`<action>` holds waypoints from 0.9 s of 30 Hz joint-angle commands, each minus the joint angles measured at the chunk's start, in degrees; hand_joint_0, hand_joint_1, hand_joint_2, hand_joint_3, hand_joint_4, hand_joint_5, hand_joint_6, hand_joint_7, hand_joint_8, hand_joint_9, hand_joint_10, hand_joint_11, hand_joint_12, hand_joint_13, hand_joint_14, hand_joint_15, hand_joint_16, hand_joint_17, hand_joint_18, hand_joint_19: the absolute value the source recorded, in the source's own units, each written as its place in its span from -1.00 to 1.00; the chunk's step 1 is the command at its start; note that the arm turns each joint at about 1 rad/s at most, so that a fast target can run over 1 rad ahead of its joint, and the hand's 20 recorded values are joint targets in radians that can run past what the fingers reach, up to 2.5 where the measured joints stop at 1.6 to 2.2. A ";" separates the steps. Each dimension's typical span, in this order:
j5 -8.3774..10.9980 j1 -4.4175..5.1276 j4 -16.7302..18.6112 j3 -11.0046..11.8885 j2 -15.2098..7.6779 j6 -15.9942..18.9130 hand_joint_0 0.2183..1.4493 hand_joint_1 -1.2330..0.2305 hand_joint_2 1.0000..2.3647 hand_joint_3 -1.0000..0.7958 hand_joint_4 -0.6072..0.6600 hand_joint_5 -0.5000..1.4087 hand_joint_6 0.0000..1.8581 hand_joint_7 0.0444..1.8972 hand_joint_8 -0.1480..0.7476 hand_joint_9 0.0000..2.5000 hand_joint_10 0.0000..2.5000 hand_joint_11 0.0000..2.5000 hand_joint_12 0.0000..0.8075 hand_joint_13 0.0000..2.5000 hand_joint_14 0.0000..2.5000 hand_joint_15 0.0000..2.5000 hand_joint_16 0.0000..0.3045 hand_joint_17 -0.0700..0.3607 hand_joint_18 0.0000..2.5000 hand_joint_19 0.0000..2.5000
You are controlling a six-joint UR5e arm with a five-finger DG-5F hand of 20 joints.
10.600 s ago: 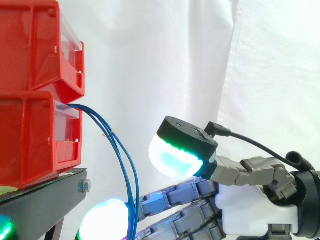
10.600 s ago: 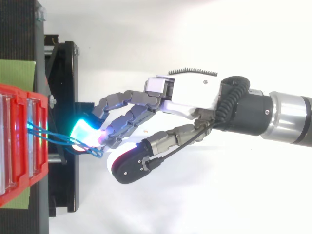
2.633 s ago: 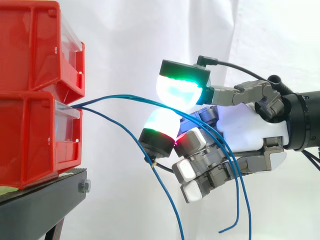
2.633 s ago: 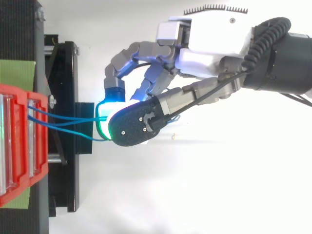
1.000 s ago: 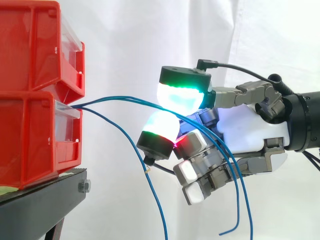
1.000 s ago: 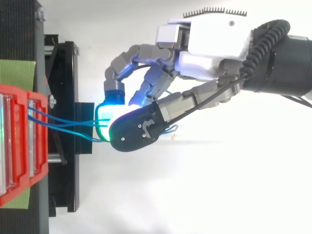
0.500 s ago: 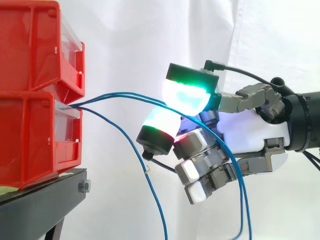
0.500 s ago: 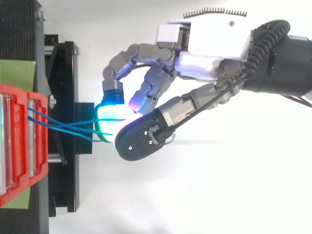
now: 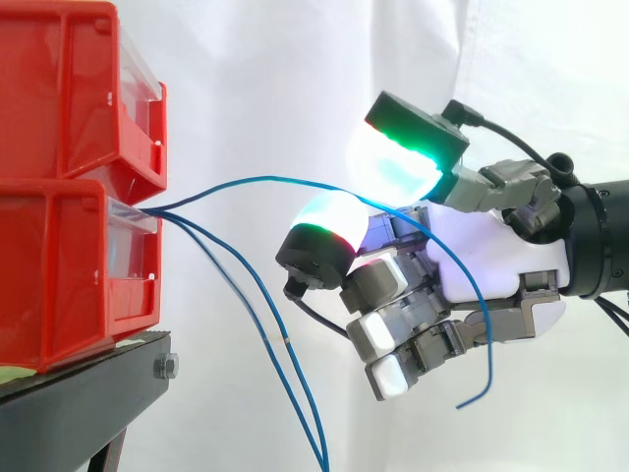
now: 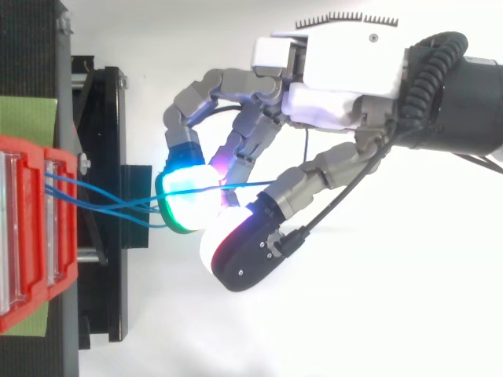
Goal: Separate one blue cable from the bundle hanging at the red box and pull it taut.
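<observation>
1. Robot hand (image 9: 482, 261) is partly open, fingers curled. One blue cable (image 9: 265, 180) lies hooked over a glowing fingertip pad (image 9: 329, 218). The thumb (image 9: 398, 167) stands clear of it, so the cable looks hooked rather than pinched.
2. The cable leaves the front of the lower red box (image 9: 59, 275), arcs slack to the hand, then drops beside it to a free end (image 9: 462, 404). The other two cables (image 9: 256, 324) hang below the box, apart from it.
3. To do the step well, probably press the thumb onto the cable first, or it may slide off the pad. Then draw straight away from the box until the arc flattens. Go gently so it doesn't tear out, and stay clear of the hanging pair.
4. Hard to make out:
   - how the cable is fixed inside the box
   - whether it touches the inner fingers
   - the hanging pair's lower ends, cut off at the side view's bottom edge
</observation>
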 commanded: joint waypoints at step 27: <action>0.01 -0.15 -0.11 -0.07 -0.03 -0.13 -0.15 -0.36 -0.98 -0.25 -0.06 -0.70 0.00 0.19 0.21 -0.12 -0.98 -0.16 -0.02 -0.15 -0.98 -0.52 -0.70 -0.20 -0.25 -0.58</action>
